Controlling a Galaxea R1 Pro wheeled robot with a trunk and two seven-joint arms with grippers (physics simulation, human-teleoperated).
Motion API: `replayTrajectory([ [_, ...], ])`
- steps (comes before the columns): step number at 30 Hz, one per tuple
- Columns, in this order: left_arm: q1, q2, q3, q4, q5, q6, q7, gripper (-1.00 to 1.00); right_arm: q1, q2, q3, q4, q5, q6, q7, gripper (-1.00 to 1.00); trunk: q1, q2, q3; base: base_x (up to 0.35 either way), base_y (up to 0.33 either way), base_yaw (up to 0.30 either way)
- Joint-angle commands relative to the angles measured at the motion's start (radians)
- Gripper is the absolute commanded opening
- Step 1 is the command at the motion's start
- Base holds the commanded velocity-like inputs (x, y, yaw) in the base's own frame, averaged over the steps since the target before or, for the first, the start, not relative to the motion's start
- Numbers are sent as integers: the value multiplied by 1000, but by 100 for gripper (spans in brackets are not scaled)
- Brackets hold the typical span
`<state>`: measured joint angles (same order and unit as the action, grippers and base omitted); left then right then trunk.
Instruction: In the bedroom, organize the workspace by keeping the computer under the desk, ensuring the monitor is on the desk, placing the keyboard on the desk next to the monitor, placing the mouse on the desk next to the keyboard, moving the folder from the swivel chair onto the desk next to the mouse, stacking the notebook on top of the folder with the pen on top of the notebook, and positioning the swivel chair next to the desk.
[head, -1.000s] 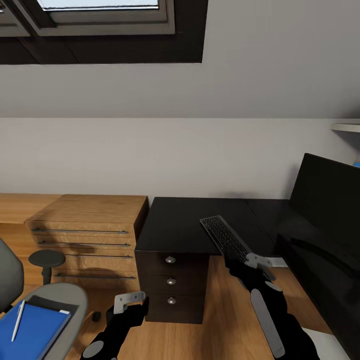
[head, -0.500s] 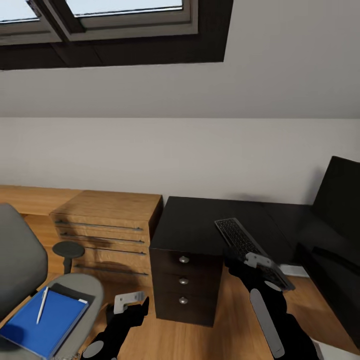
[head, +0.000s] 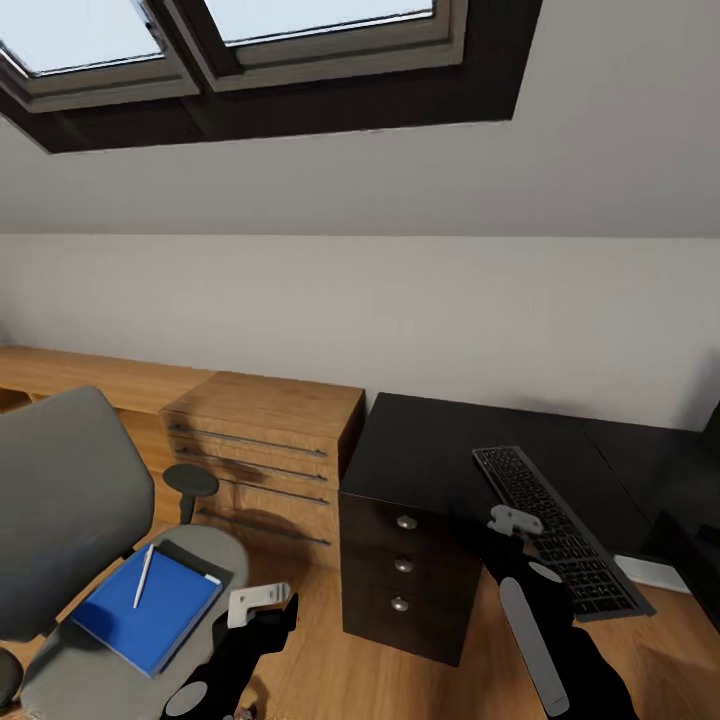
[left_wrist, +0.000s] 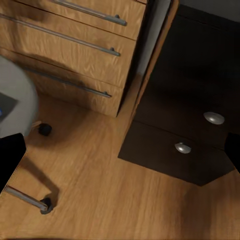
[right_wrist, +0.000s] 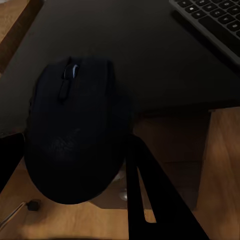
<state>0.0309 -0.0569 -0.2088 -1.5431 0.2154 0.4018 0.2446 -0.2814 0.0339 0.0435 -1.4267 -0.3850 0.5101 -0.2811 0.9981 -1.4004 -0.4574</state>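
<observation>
Light-wood cabinet (head: 262, 455) stands beside the worktop (head: 440, 460); my right pincer (right_wrist: 75, 145) grips the mouse (right_wrist: 75, 135) above the worktop's edge.

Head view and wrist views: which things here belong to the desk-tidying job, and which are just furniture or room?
Job:
- desk
- keyboard
- mouse, between the right gripper's jaws
- swivel chair
- folder, on the chair seat
- pen, lying over the folder

Not the job:
- light-wood cabinet
- skylight windows
- wood floor
</observation>
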Motion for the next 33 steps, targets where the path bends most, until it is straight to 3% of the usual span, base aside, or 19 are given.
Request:
replayTrajectory([
  [1, 0, 0, -1, -2, 10, 3, 8, 100, -1, 0, 2, -1, -12, 2, -10, -100, 0, -1, -1, 0, 0, 279],
  [7, 0, 0, -1, -2, 10, 3, 8, 100, 0, 0, 2, -2, -12, 2, -10, -100, 0, -1, -2, 0, 0, 243],
  [13, 0, 0, -1, -2, 10, 3, 8, 100, 0, -2, 1, -3, -12, 2, -10, -100, 0, -1, -4, 17, 0, 40],
  [21, 0, 0, -1, -2, 10, 2, 8, 100, -1, -2, 1, 0, -12, 2, -10, -100, 0, -1, -4, 267, 0, 53],
  [33, 0, 0, -1, -2, 11, 4, 8, 100, 0, -2, 2, 2, -11, 1, -9, -100, 0, -1, -4, 188, 0, 200],
])
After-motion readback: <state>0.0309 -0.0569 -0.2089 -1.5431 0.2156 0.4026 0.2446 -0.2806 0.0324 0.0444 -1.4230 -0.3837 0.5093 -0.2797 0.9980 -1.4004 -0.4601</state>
